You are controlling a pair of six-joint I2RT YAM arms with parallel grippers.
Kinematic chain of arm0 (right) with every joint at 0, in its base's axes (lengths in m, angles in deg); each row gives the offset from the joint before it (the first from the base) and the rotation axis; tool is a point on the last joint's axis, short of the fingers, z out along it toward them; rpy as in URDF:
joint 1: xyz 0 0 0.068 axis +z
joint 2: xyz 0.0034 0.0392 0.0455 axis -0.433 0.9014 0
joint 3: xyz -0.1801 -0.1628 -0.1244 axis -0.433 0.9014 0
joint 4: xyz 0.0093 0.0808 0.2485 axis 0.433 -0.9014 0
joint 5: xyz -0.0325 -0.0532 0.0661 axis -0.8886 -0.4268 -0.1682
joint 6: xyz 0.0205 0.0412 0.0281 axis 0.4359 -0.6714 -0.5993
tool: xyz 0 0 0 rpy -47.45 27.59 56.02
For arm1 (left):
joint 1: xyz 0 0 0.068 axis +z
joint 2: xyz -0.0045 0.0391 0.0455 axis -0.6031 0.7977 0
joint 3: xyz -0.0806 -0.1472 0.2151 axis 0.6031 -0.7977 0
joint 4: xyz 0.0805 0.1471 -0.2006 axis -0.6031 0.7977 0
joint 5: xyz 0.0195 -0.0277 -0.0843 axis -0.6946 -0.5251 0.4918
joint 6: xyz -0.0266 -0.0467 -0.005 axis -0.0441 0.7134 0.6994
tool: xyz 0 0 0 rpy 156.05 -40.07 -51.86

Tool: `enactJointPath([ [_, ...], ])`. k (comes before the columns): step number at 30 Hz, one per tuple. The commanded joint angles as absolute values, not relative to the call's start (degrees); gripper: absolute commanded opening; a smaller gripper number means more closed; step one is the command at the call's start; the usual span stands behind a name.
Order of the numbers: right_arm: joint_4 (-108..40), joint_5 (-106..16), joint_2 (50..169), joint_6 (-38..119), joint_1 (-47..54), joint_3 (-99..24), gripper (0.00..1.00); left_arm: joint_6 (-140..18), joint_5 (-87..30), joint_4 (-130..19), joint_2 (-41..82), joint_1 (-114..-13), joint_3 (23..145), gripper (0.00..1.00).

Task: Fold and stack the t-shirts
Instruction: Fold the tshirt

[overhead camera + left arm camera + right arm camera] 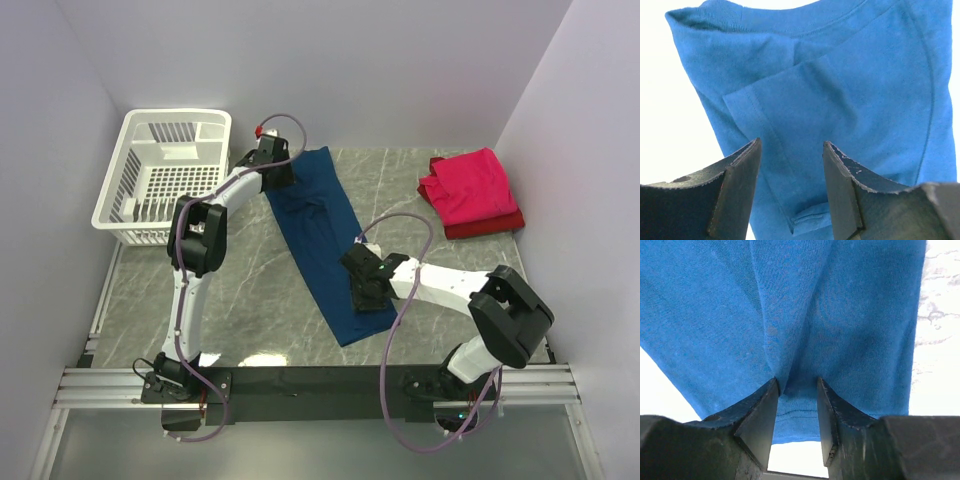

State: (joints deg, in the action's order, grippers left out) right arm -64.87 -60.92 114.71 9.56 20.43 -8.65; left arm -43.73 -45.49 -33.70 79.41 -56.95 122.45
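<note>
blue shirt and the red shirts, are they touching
Apart. The top view shows bare table between the blue shirt and the red shirts.

Left arm [186, 300] and right arm [440, 285] are showing white links joined by bulky black joint housings; lilac cables [384, 370] are looping alongside each, toward the lower frame; dark fingers [735, 190] are showing serrated, scuffed inner edges.

— How many t-shirts are you counting on the table?
— I am counting three: one blue t-shirt [320, 240], one pinkish-red t-shirt [470, 190] and one darker red t-shirt [490, 226].
— Are you seeing other things?
— I am seeing one white basket [178, 116] and two robot arms, the left arm [200, 235] and the right arm [450, 285].
</note>
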Motion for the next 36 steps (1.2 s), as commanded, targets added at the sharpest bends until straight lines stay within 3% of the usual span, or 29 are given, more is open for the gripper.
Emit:
enactJointPath([
  [1, -62.08, -61.08, 114.94, 8.62, 20.4, -8.17, 0.44, -43.98, -45.79, -31.77, 78.5, -57.22, 123.65, 0.58],
  [16, -59.89, -53.71, 118.09, 5.99, 25.84, -6.67, 0.43, -43.19, -39.46, -32.29, 85.53, -59.85, 128.48, 0.57],
  [28, -60.58, -52.73, 123.46, 3.96, 30.51, -14.76, 0.43, -44.51, -37.18, -36.33, 90.9, -61.88, 135.44, 0.59],
  [36, -64.36, -58.96, 116.02, 3.17, 31.74, -17.57, 0.45, -46.62, -39.1, -38.27, 89.33, -61.87, 139.83, 0.59],
])
